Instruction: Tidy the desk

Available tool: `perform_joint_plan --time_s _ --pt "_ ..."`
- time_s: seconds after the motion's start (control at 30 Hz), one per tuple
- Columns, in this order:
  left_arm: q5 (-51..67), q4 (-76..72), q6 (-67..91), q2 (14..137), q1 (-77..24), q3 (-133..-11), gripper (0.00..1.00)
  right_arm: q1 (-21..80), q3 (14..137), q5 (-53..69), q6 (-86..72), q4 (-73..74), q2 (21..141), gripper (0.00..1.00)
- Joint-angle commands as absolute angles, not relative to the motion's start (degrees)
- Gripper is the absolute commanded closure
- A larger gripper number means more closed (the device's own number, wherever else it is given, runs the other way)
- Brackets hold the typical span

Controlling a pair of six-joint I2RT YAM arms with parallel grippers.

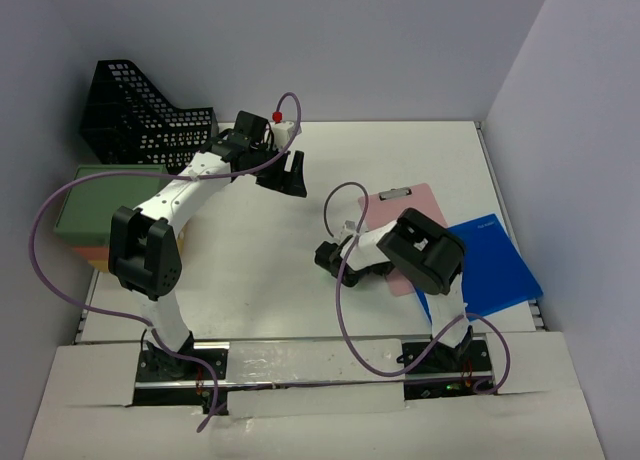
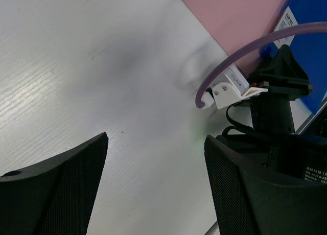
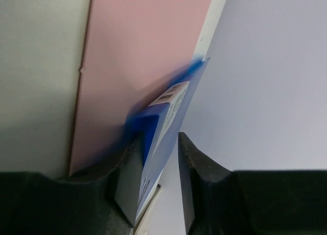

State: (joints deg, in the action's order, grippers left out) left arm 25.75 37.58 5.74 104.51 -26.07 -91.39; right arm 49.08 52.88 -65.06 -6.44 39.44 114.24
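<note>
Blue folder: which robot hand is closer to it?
Right. The right gripper has its fingers on either side of the blue folder edge; the left gripper hangs far off over the desk.

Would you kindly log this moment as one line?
left fingers: open, empty | right fingers: straddling blue folder edge, not clamped
</note>
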Motion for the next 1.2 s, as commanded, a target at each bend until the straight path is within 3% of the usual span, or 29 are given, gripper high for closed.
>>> perform_joint_plan --time_s 0.0,0.07,0.13,0.33,0.53,0.83,1.03,1.17 --pt "27.2 37.7 5.6 104.4 -25.7 -93.3 0.17 47.8 54.1 -66.1 -6.4 38.4 113.7 0.73" --pt "27.2 37.7 5.6 104.3 -25.7 -93.3 0.17 47.5 54.1 -65.3 -6.3 38.4 113.2 0.92" --pt "27.2 37.8 5.5 104.4 -25.6 -93.4 0.17 47.3 54.1 -64.8 -6.5 38.7 113.1 1.0" --pt "27.6 38.4 4.0 104.3 -25.7 -93.3 0.17 47.4 55.6 -61.9 -7.7 41.5 109.2 1.0" --pt "31.6 40.8 1.5 104.7 -25.6 -94.7 0.18 47.3 59.7 -53.1 -3.0 43.0 93.4 1.0" --pt "39.9 37.4 -6.8 97.9 -26.5 -90.0 0.21 48.6 64.4 -44.3 2.8 47.3 79.5 1.0" --pt "43.7 29.2 -25.1 83.6 -27.2 -80.5 0.12 50.2 73.8 -32.1 8.1 48.0 70.2 1.0" --pt "40.4 35.3 -27.5 85.4 -27.9 -85.7 0.07 50.4 78.5 -26.9 10.8 47.1 67.6 1.0"
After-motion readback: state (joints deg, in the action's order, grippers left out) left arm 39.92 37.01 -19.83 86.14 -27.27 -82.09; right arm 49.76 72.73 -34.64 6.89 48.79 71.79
